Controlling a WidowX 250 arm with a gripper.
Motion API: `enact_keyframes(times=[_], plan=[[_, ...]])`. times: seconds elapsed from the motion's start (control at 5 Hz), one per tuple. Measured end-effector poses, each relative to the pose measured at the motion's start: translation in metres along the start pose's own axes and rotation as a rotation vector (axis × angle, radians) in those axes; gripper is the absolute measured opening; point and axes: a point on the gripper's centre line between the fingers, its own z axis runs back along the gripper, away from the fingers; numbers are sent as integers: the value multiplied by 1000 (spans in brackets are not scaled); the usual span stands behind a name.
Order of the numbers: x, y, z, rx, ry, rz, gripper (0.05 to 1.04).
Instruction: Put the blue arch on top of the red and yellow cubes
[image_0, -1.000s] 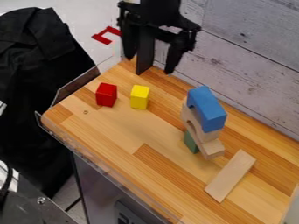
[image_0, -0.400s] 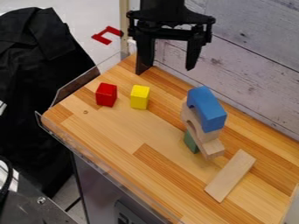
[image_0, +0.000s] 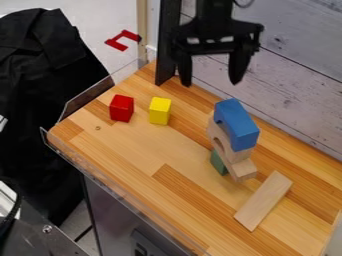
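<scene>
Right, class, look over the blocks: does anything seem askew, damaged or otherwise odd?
Mildly odd: in the stack under the blue arch, the lower wooden piece juts out at the near end beyond the wooden arch, so it looks uneven. I can't tell if it tilts. I see no damage or spill.

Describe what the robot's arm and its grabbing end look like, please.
The arm is black, and so is its gripper: a wide crossbar with small openings in it and two fingers tapering downward. A thin dark cable curves beside the arm.
</scene>
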Motion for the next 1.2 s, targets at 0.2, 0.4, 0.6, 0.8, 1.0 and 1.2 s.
enact_keyframes(times=[0.2,0.4,0.6,0.8,1.0,1.2], plan=[[-3,-6,0,-7,-16,52,1001],[-4,-9,-8,43,24,47,1001],[-4,-13,-13,78,35,53,1001],[-3,-15,-18,92,47,62,1001],[-4,-18,-20,91,56,71,1001],[-9,-23,-20,77,68,81,1001]])
